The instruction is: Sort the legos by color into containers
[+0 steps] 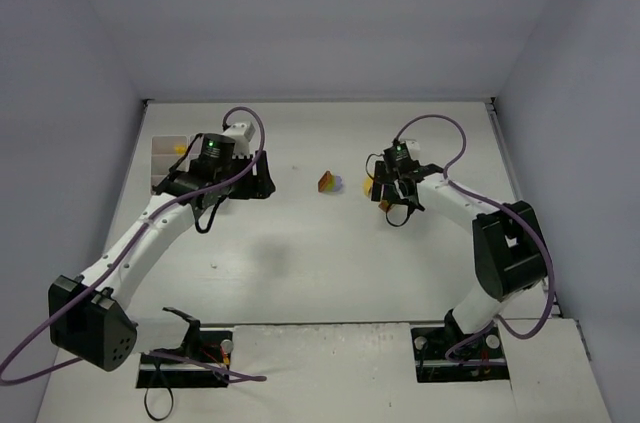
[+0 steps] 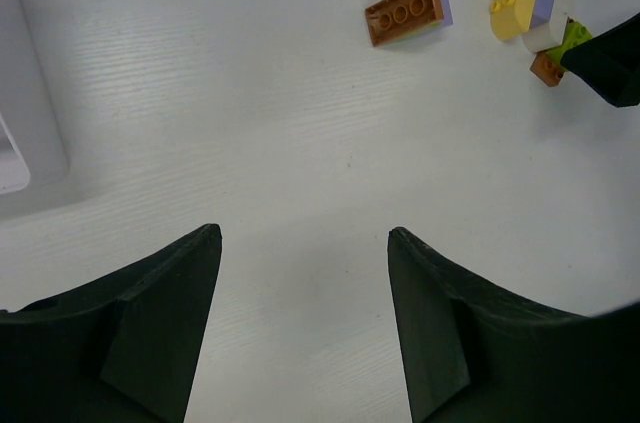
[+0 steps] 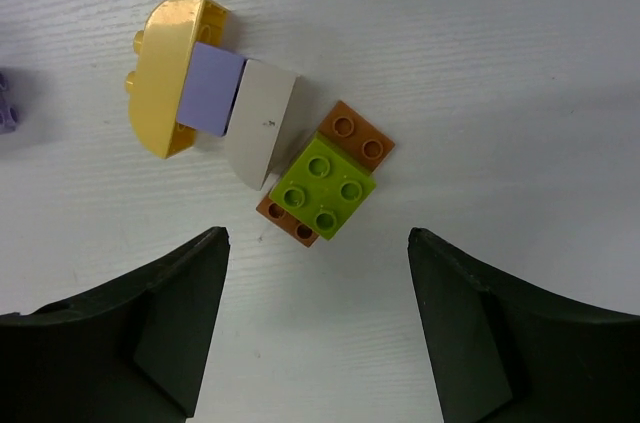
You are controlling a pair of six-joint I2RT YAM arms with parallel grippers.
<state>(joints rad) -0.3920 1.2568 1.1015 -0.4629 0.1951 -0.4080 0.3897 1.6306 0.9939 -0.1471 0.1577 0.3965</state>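
Legos (image 3: pixel 322 186) are mostly unsorted: one mixed cluster sits on the table (image 3: pixel 520 33) beneath the wide, empty right gripper (image 3: pixel 315 253), a brown-orange brick (image 2: pixel 405 11) lies mid-table, and the left gripper (image 2: pixel 302 243), wide and empty, hovers beside the tray (image 2: pixel 25 113).

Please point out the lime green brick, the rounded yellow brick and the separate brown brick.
lime green brick (image 3: pixel 325 186): right wrist view, middle of its studded top.
rounded yellow brick (image 3: pixel 165 63): right wrist view, its curved side.
separate brown brick (image 2: pixel 403 11): left wrist view, its studded face.
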